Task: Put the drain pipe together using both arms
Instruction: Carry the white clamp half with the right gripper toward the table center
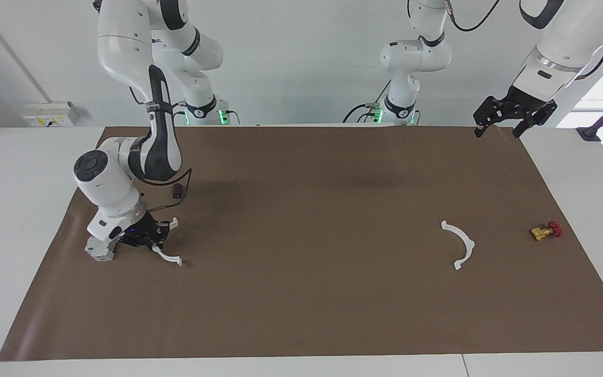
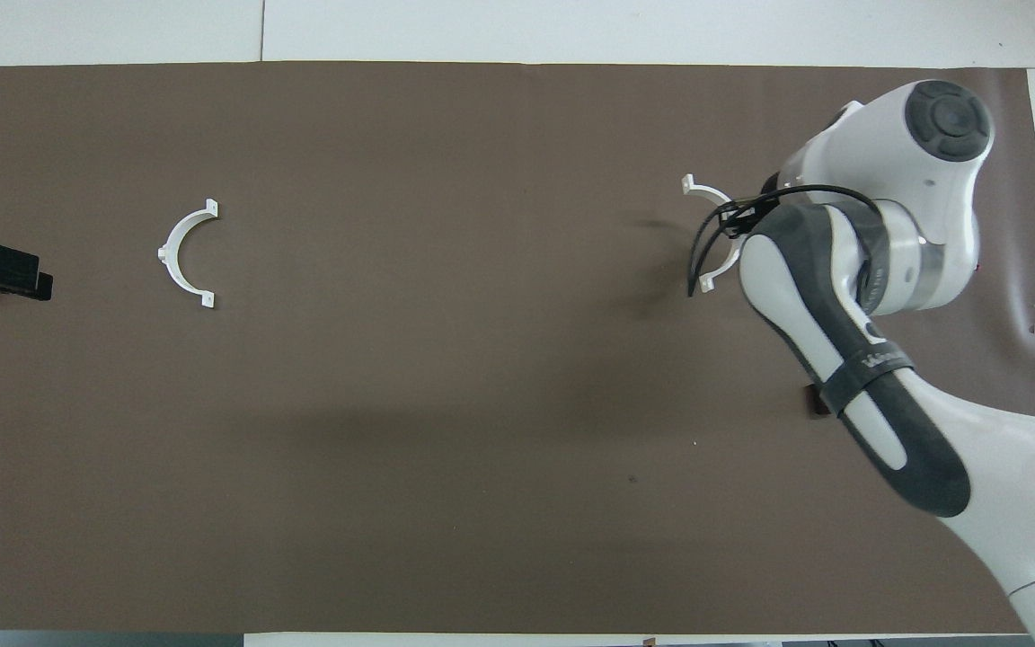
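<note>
At lower left of the facing view, the right gripper holds one half-ring up off the mat, jaws seemingly around its arc. The other half-ring lies at centre-right, its ends pointing toward the first. The left gripper, open, waits at upper right.

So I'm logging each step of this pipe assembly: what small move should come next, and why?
Probably the right gripper should carry its half-ring toward the mat's middle and set it down: it already has that piece in the air at the right arm's end. The other half-ring lies untouched toward the left arm's end, beside the valve, while the left gripper waits, raised over the mat's edge.
</note>
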Available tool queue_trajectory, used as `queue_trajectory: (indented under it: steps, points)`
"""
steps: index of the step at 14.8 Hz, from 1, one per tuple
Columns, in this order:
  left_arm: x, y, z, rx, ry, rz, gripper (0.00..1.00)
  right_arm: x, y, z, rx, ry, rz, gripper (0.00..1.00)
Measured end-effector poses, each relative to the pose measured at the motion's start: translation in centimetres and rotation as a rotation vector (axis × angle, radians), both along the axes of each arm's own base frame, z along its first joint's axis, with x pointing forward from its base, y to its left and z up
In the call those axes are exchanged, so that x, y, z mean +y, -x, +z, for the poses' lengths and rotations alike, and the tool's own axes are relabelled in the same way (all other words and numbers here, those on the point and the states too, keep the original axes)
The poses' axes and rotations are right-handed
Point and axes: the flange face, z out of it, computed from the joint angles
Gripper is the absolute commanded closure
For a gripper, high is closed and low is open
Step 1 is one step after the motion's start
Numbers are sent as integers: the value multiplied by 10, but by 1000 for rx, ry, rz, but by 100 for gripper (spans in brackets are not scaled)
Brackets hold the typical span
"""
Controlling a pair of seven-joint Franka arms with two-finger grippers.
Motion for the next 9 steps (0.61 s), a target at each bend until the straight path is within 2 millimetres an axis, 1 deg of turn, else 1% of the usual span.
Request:
queue_trajectory:
  steps: [1,2,3,4,5,6,7,9]
  points:
    - [0,0,0,0,0,0,0,42,9,1,4,-5,-29,91]
    - [0,0,0,0,0,0,0,79,19,0,11,-8,-55,91]
    - [0,0,0,0,0,0,0,109,29,-2,14,-8,-75,91]
    - [0,0,0,0,0,0,0,130,37,-4,12,-6,-91,91]
    - [0,0,0,0,0,0,0,144,42,-8,12,-5,-99,91]
    - [0,0,0,0,0,0,0,153,46,-13,16,-3,-98,90]
    - [0,0,0,0,0,0,0,159,47,-19,16,2,-91,89]
    - [0,0,0,0,0,0,0,161,47,-33,10,27,-74,89]
